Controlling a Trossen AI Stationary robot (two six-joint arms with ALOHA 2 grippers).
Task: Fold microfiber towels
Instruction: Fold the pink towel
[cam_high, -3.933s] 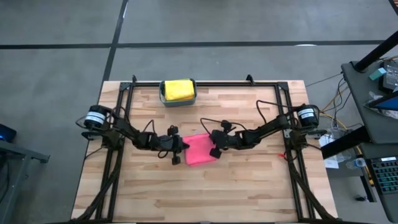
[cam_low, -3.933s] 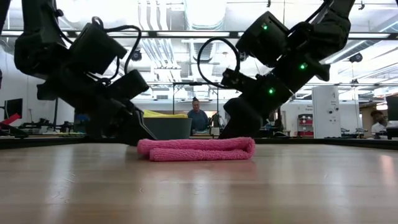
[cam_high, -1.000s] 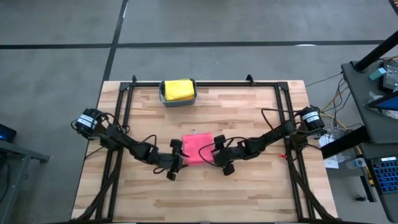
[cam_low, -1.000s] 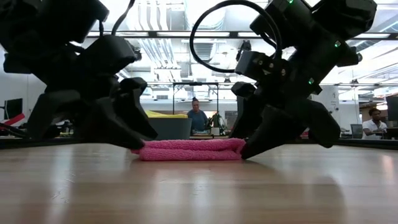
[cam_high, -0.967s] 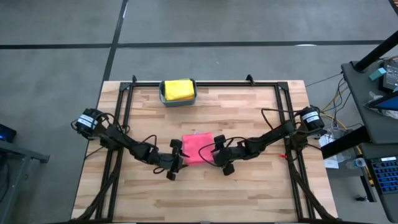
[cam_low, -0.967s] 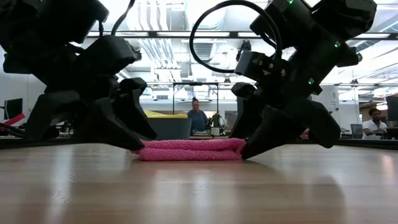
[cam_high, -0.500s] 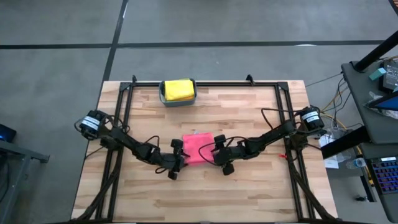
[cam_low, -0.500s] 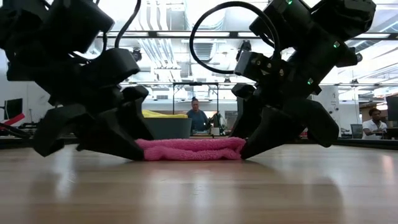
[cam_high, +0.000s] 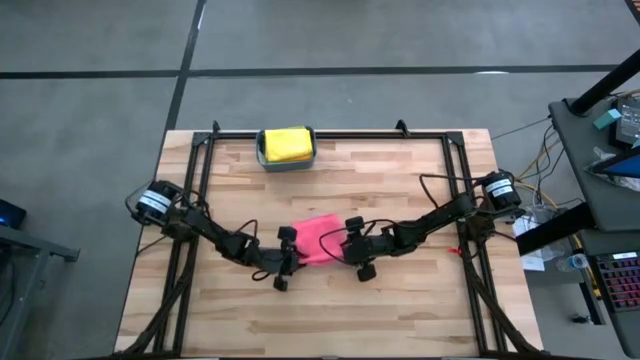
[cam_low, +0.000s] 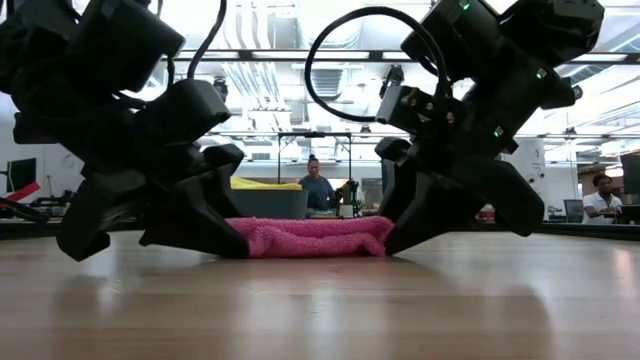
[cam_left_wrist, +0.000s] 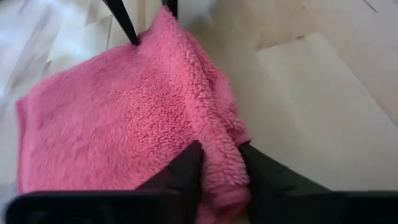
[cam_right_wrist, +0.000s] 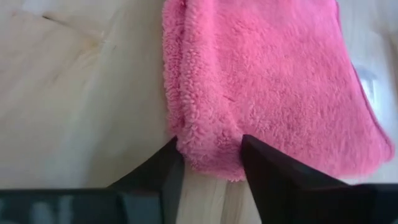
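Observation:
A folded pink towel (cam_high: 316, 238) lies flat on the wooden table's middle, also seen in the low view (cam_low: 315, 237). My left gripper (cam_high: 290, 256) is at the left end of its near edge and is shut on it (cam_left_wrist: 219, 149). My right gripper (cam_high: 341, 248) is at the right end of the same edge, also shut on it (cam_right_wrist: 209, 142). Both slant down with their tips at the table (cam_low: 215, 240) (cam_low: 395, 238). A yellow towel (cam_high: 286, 143) lies in the teal bin (cam_high: 263, 158) at the far edge. My left gripper pinches the pink towel's thick near edge at its left end (cam_left_wrist: 219, 171) between its two fingers. The fingers slant down from the table's left. Several layers bunch up between them, and the towel still lies on the table. My right gripper pinches the same near edge at its right end (cam_right_wrist: 208, 155) between its two fingers, slanting down from the table's right. The folded layers fill the gap between the fingers. The towel rests on the table.
A black frame (cam_high: 330, 133) runs along the table's far side and down both flanks. Bare wood lies near the front edge (cam_high: 320, 320). Beyond the table, people sit in the room (cam_low: 318, 188).
My left gripper has sunk to the table at the towel's left end and shut on its near edge. My right gripper, staying in place, has also shut on that edge. The towel's near edge has bunched inward, and the towel looks narrower in the low view.

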